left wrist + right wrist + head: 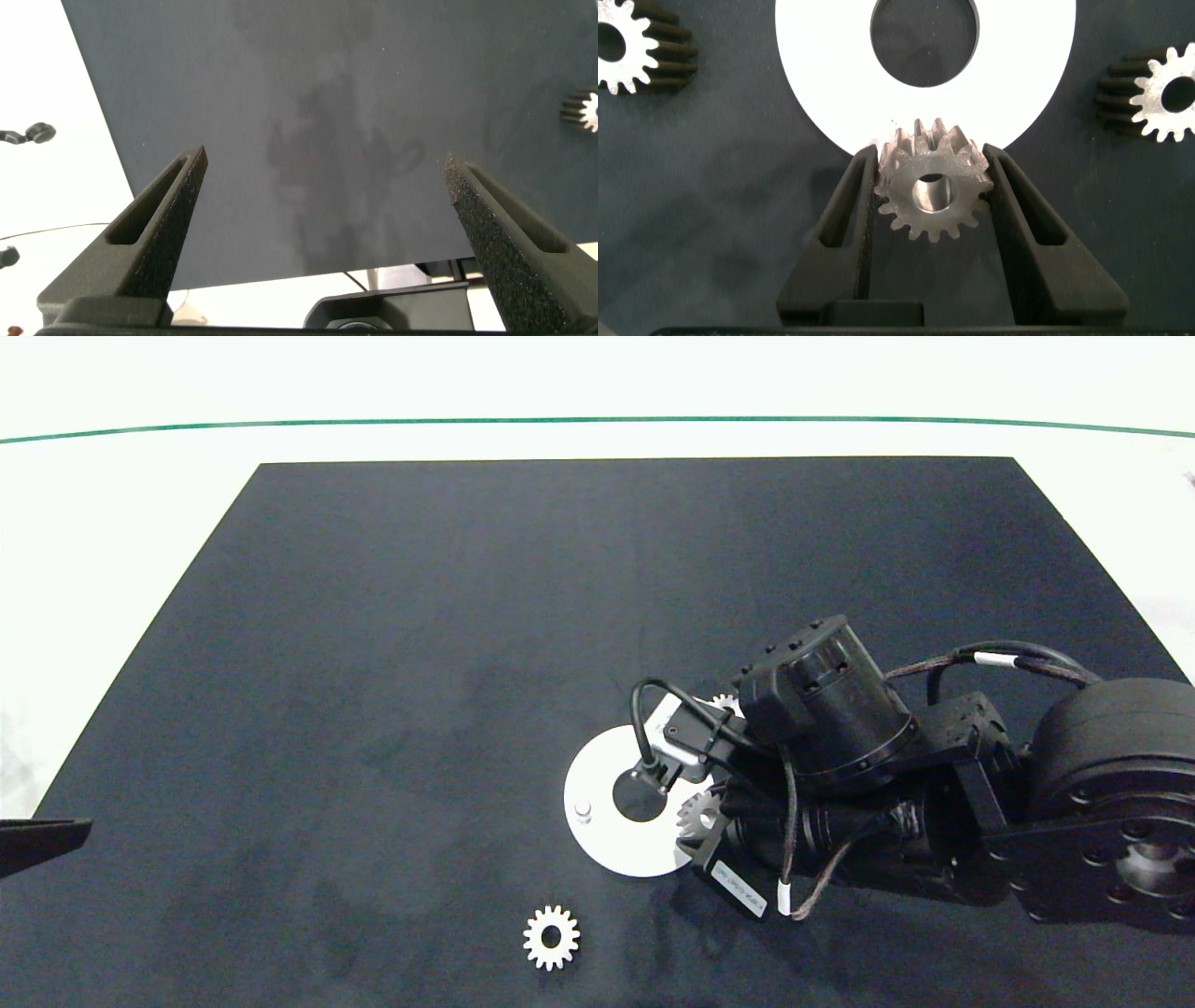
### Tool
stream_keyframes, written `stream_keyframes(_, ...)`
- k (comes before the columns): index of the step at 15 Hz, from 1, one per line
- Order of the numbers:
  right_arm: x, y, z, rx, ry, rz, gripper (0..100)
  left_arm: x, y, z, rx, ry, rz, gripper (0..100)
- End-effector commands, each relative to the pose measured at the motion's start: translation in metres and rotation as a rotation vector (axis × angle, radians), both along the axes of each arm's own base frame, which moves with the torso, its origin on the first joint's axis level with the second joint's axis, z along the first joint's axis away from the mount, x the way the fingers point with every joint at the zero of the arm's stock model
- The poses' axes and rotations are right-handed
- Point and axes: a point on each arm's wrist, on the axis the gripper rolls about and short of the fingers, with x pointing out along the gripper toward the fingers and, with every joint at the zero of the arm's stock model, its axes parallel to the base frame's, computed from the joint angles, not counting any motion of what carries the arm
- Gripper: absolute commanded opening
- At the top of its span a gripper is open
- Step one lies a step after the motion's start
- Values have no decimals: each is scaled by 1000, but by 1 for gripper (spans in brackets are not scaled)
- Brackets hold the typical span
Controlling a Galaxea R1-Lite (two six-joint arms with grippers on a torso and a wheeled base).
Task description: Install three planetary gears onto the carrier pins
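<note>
- Head view: a dark mat (420, 663) covers most of a white table (112, 551). A flat white disc (597, 784) with a large centre hole lies on the mat, toward its near edge and right of the middle.
- One short carrier pin (583, 810) stands upright on the disc's left part. The other pins are hidden under the right arm (934, 775), so they cannot be made out.
- The right gripper (931, 182) is low over the disc's right rim, its two fingers pinching a held gear (931, 187) by its toothed sides. The gear's round bore faces the wrist camera.
- A loose gear (551, 937) lies flat on the mat near its near edge, apart from the disc, hole facing up.
- A far gear (724, 703) peeks out beyond the disc, mostly covered by the arm and its cable.
- The left gripper (327, 201) sits at the mat's left edge, fingers spread wide and holding nothing; only its tip shows in the head view.
</note>
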Motion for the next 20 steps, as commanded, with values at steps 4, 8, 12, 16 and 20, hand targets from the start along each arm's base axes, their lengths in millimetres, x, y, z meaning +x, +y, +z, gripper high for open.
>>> stream_keyframes(4,3,4,-4,-2,11,-7,16,0,0,-1,2,6,0,100)
stream_keyframes(8,1,6,-3,0,10,0,16,0,0,-1,2,6,0,100)
stream_keyframes(12,-4,7,-3,-2,12,13,16,-1,0,-2,3,11,-2,100)
stream_keyframes(16,-3,7,-5,-7,16,10,16,-1,0,-2,3,11,-2,100)
stream_keyframes(20,-4,3,-5,-11,16,8,16,-1,0,-2,3,11,-2,100)
